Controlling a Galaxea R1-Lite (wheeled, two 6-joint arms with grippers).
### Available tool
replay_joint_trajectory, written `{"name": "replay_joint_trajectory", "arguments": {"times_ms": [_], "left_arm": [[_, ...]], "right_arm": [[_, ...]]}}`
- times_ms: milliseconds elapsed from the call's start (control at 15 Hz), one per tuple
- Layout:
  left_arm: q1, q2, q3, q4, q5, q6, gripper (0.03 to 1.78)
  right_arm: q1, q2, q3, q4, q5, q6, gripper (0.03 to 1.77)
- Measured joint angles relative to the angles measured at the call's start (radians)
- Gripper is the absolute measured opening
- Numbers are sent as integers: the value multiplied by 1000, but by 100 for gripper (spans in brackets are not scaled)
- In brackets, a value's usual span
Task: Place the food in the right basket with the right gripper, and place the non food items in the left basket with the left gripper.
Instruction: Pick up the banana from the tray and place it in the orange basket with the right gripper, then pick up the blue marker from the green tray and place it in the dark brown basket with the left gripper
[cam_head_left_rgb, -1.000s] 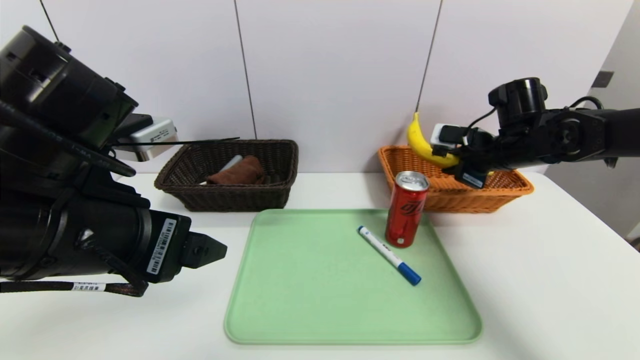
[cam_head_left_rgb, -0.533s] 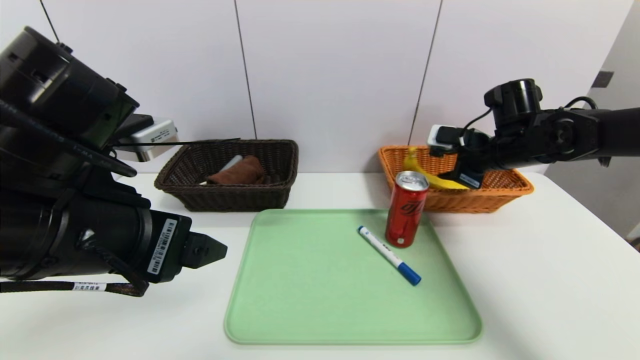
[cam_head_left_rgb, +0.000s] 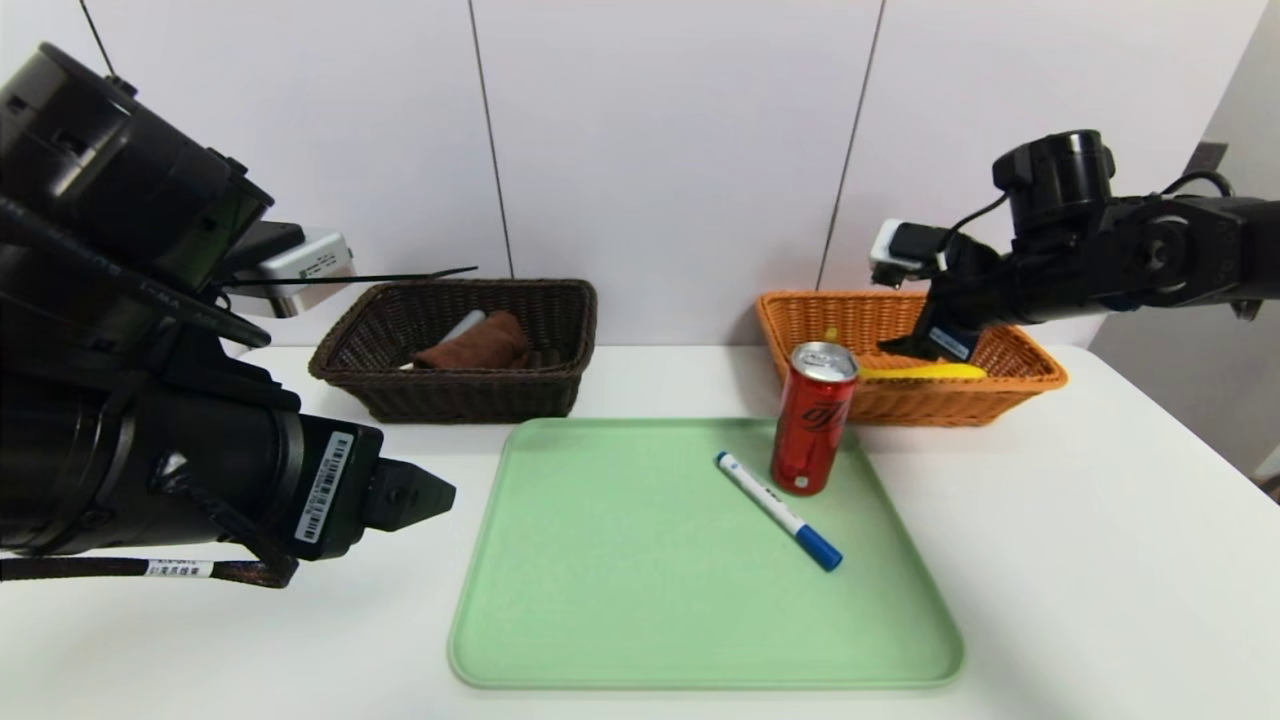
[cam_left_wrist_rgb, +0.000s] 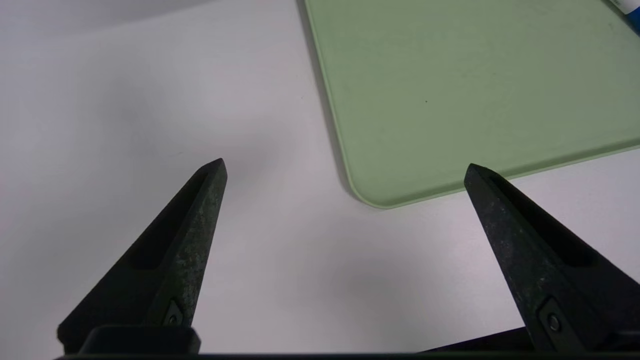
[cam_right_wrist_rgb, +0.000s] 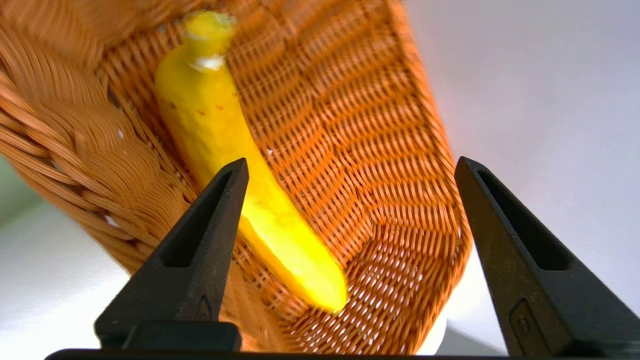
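Note:
The yellow banana (cam_head_left_rgb: 925, 371) (cam_right_wrist_rgb: 235, 165) lies loose inside the orange right basket (cam_head_left_rgb: 1010, 388) (cam_right_wrist_rgb: 365, 150). My right gripper (cam_head_left_rgb: 930, 345) (cam_right_wrist_rgb: 350, 162) hovers just above it, open and holding nothing. The red drink can (cam_head_left_rgb: 812, 418) stands upright at the far right of the green tray (cam_head_left_rgb: 620, 570), with the blue-capped white marker (cam_head_left_rgb: 778, 510) lying beside it. The dark brown left basket (cam_head_left_rgb: 455, 392) holds the rolled brown cloth (cam_head_left_rgb: 472, 345) and a pale handle (cam_head_left_rgb: 460, 326) behind it. My left gripper (cam_head_left_rgb: 425, 497) (cam_left_wrist_rgb: 345, 167) is open above the table at the tray's near left corner.
The green tray (cam_left_wrist_rgb: 475, 90) fills the middle of the white table. Both baskets stand against the back wall, the brown one at the left and the orange one at the right. The table's right edge runs beyond the orange basket.
My right gripper opened and let go of the banana, which dropped from upright above the orange basket to lying inside it. The right arm then rose slightly. The left arm barely moved.

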Motion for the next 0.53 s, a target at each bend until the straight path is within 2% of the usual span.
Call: {"name": "replay_joint_trajectory", "arguments": {"times_ms": [267,533], "left_arm": [[0,0,0,-31,-1,4,169],[0,0,0,-40,-1,8,169]], "right_arm": [[-1,-97,-18,115,3,278,156],[-1,-214,18,176,8,621,162]]}}
